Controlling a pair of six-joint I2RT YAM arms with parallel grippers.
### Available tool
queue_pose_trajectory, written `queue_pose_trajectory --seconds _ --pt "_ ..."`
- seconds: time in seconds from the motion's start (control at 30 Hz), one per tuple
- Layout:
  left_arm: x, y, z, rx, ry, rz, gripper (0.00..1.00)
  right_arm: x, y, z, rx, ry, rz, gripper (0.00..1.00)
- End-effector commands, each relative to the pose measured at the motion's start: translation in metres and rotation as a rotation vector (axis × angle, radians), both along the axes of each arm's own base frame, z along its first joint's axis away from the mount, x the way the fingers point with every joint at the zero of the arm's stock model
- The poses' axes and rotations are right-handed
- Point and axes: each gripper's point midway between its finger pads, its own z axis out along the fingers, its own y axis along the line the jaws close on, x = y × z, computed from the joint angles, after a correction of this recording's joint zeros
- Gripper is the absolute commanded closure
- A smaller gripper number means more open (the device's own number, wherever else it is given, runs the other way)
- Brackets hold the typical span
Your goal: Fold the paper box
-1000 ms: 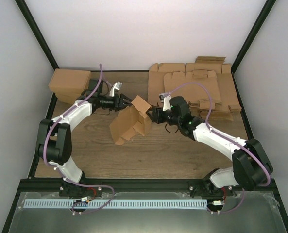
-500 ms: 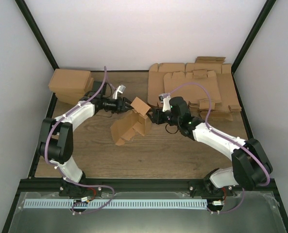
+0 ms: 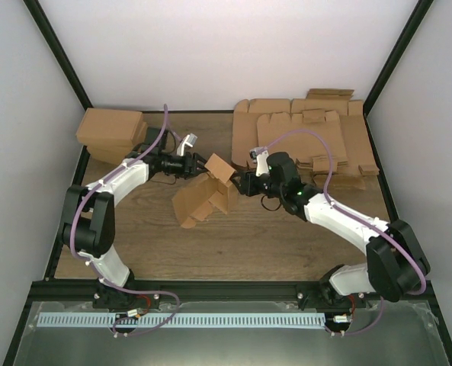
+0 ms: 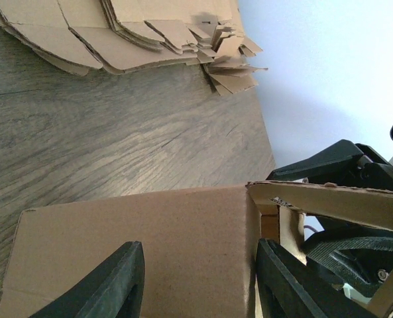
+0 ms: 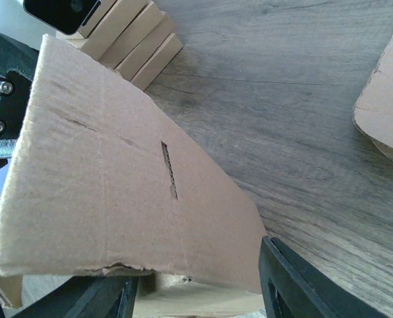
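The paper box (image 3: 203,194) stands half folded in the middle of the table, with its panels raised and one flap up at its far end. My left gripper (image 3: 198,165) is at the flap's left side. In the left wrist view it (image 4: 199,285) is open, with a brown panel of the box (image 4: 136,245) lying between and ahead of its fingers (image 4: 120,285). My right gripper (image 3: 242,184) is at the box's right side. In the right wrist view it (image 5: 196,298) is open, and a slotted panel (image 5: 116,192) lies over the gap between its fingers (image 5: 292,285).
Many overlapping flat cardboard sheets (image 3: 309,137) lie at the back right and also show in the left wrist view (image 4: 116,33). A group of folded shallow boxes (image 3: 107,133) stands at the back left and shows in the right wrist view (image 5: 126,40). Black frame rails edge the table.
Since one second ago my left gripper has shifted slightly and the box has settled a little lower and leftward. In the last half second almost nothing has moved.
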Motion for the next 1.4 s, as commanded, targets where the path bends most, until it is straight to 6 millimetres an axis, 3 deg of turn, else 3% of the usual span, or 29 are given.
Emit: queue_pose_trajectory --seconds 0.0,0.6,0.7,0.87,1.0,1.1,1.23,1.37 --pt "0.002 -0.001 0.0 0.007 -0.022 -0.01 0.51 0.0 -0.001 0.019 0.005 -0.044 0.011 0.48" --pt "0.005 -0.001 0.002 0.007 -0.034 -0.003 0.52 -0.027 -0.023 0.034 -0.037 -0.116 0.033 0.43" --pt "0.004 -0.001 0.003 0.006 -0.034 -0.004 0.52 -0.03 -0.026 0.049 -0.033 -0.145 0.032 0.43" --pt "0.004 -0.001 0.005 0.006 -0.04 -0.006 0.52 -0.036 -0.028 0.094 0.006 -0.22 0.04 0.42" --pt "0.004 -0.001 0.005 0.006 -0.041 -0.005 0.52 -0.026 -0.02 0.114 -0.049 -0.213 0.071 0.36" --pt "0.004 -0.001 0.006 0.006 -0.046 -0.006 0.52 -0.014 -0.02 0.117 -0.106 -0.204 0.045 0.31" --pt "0.004 -0.001 0.005 0.007 -0.044 -0.005 0.52 -0.003 -0.015 0.123 -0.145 -0.238 0.044 0.31" --pt "0.003 -0.001 0.006 0.006 -0.045 -0.005 0.52 0.007 0.003 0.113 -0.216 -0.204 0.086 0.36"
